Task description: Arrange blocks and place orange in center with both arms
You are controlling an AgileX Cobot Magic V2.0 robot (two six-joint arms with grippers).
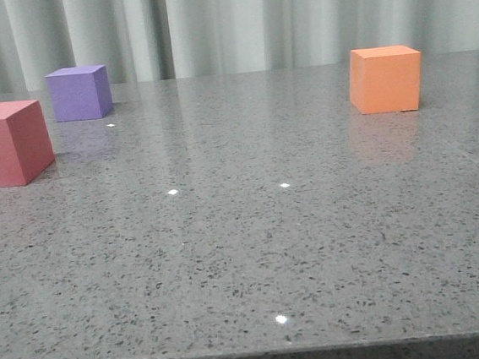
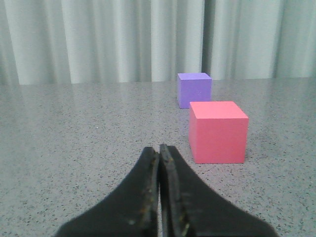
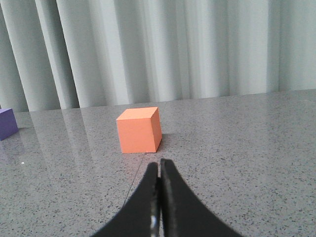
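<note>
Table (image 1: 255, 254) middle open, 3 blocks (image 1: 385, 79) edging it

1. On my left wrist camera, the left gripper (image 2: 159, 150) has its two black fingers pressed together, with only a thin seam between them.
2. On my right wrist camera, the right gripper (image 3: 159, 165) is likewise closed, its fingertips meeting at a narrow point.
3. Both grippers hold nothing.
4. Neither arm appears in my front view.
</note>
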